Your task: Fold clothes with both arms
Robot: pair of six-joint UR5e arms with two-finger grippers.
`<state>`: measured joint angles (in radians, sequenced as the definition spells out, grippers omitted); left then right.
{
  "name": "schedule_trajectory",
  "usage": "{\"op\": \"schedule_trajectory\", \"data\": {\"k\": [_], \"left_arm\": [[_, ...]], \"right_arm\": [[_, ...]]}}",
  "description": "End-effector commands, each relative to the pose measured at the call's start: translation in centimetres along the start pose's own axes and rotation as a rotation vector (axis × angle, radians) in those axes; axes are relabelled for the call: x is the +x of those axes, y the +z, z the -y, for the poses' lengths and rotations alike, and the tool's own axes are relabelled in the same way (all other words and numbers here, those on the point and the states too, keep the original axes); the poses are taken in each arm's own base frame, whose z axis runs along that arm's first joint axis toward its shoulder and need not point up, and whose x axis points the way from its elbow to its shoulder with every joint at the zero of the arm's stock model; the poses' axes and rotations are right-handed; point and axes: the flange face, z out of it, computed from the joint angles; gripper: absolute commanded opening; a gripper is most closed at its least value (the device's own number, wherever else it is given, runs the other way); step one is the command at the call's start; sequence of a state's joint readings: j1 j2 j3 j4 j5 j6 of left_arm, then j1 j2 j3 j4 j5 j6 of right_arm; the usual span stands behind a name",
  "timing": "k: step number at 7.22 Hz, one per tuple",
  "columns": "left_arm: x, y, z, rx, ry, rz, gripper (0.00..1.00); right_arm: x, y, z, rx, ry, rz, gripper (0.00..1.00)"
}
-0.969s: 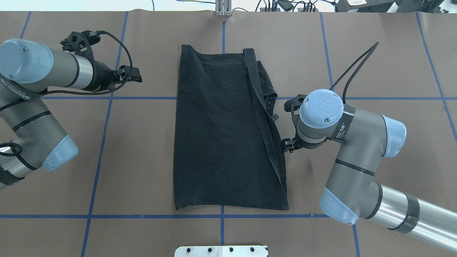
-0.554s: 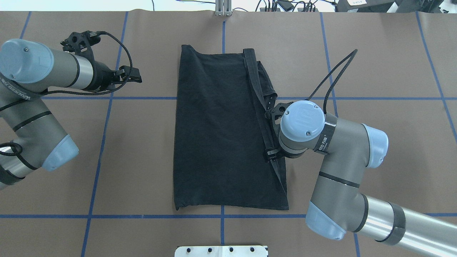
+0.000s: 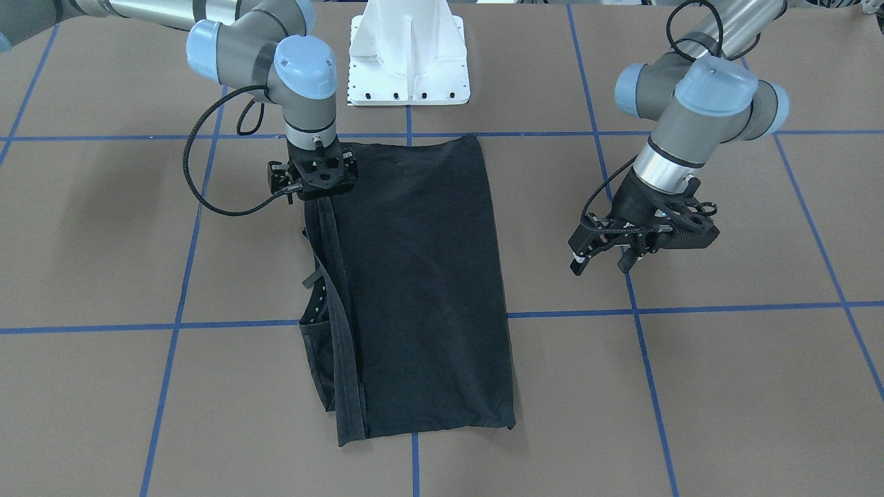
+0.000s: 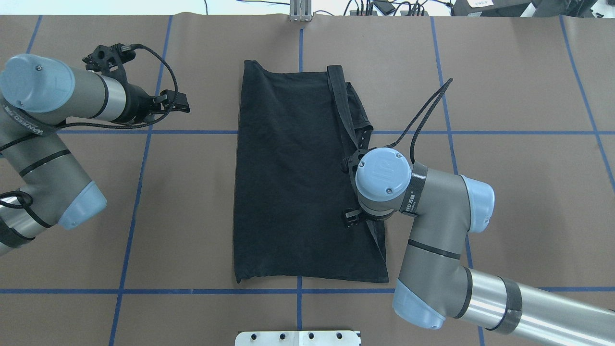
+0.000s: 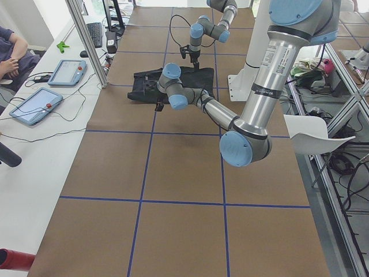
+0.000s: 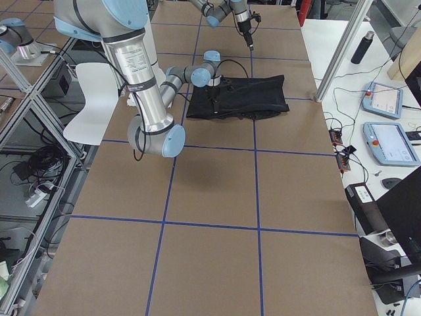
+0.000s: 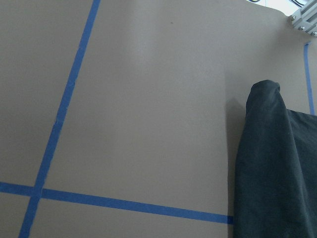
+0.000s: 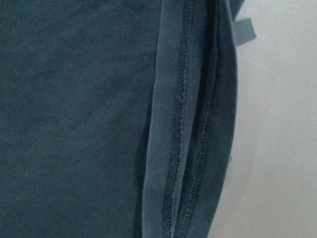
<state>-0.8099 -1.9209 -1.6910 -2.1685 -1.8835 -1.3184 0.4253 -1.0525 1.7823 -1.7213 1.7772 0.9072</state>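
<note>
Overhead and front, opposed, sharing T-shirt (image 4: 288, 182)

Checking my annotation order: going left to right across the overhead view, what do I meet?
Left arm's small black hand → black short-sleeved T-shirt, laid flat on the table → light blue elbow cap of the grey-silver right arm.

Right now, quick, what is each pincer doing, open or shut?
Left pincer: open, holding nothing.
Right pincer: at the edge of the black T-shirt; cannot be told.
</note>
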Motion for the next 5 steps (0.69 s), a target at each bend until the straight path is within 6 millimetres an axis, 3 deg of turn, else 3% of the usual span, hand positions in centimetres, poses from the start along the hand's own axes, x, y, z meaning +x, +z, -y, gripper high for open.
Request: {"op": "schedule_trajectory", "data": {"k": [1, 3, 5], "left_arm": [[0.1, 0.0, -0.1, -0.001, -0.001, -0.001, 1.0], [0.2, 0.1, 0.0, -0.001, -0.002, -0.003, 1.0], [0.2, 0.2, 0.0, -0.001, -0.002, -0.003, 1.0]], "right_arm": [[0.2, 1.2, -0.5, -0.038, 0.001, -0.041, 1.0], [1.0, 1.1, -0.1, -0.051, 0.007, -0.042, 1.0], [2.1, 2.3, -0.7, -0.067, 0.013, -0.063, 1.0]]}}
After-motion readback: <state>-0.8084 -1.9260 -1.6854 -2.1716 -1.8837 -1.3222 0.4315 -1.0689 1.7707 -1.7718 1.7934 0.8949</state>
